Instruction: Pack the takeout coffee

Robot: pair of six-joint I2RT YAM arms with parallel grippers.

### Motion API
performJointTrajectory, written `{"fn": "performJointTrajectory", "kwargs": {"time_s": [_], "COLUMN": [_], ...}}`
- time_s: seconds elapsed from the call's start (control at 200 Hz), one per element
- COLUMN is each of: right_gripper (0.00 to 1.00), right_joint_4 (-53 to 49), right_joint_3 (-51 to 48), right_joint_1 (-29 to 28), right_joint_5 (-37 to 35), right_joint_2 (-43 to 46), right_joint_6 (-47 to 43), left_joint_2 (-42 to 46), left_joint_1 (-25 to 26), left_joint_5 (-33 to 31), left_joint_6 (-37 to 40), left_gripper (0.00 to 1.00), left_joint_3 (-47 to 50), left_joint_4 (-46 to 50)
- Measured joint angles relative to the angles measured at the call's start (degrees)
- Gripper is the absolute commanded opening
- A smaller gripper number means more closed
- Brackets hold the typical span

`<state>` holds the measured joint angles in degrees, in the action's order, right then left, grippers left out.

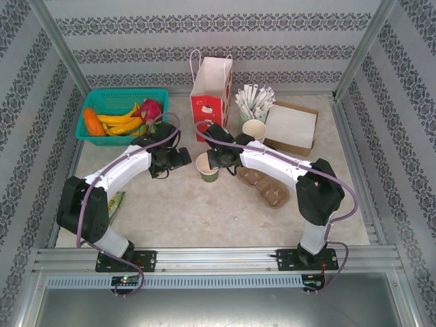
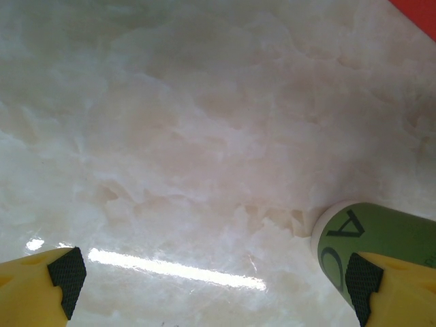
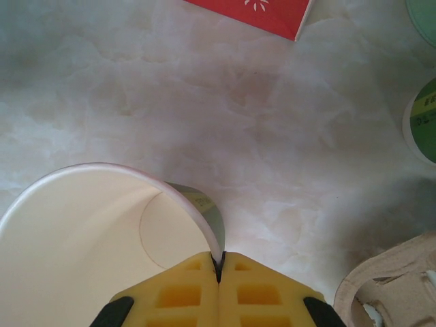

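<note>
The takeout coffee cup [image 1: 206,165], green-sided with a cream rim, stands mid-table with its top open and no lid on it. My right gripper [image 1: 216,158] is shut on its rim; in the right wrist view the yellow fingers [image 3: 219,262] pinch the thin cup wall [image 3: 197,211], one inside and one outside. The cup's inside looks empty. My left gripper [image 1: 182,158] hovers just left of the cup, open. In the left wrist view its gripper [image 2: 214,279] has only bare table between the pads, and the green cup side [image 2: 381,235] lies by the right fingertip [image 2: 361,283].
A red and white gift bag [image 1: 210,92] stands behind the cup. Stacked paper cups [image 1: 254,129], a holder of wrapped straws [image 1: 253,101] and a cardboard box [image 1: 291,126] are at the back right. A pulp cup carrier [image 1: 266,185] lies right of the cup. A teal fruit basket [image 1: 102,101] sits back left.
</note>
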<state>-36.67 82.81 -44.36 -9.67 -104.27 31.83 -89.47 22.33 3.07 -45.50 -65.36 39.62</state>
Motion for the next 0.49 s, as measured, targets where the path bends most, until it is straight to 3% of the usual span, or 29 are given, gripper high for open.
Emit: {"fn": "performJointTrajectory", "kwargs": {"time_s": [0.495], "right_gripper": [0.37], "right_joint_4": [0.0], "right_joint_3": [0.1], "right_joint_1": [0.4], "right_joint_5": [-0.5], "right_joint_2": [0.2], "right_joint_6": [1.0], "left_joint_2": [-0.3], "left_joint_1": [0.2], "left_joint_5": [0.4], "left_joint_6": [-0.9], "left_gripper": [1.00], "left_joint_3": [0.0], "left_joint_4": [-0.2]}}
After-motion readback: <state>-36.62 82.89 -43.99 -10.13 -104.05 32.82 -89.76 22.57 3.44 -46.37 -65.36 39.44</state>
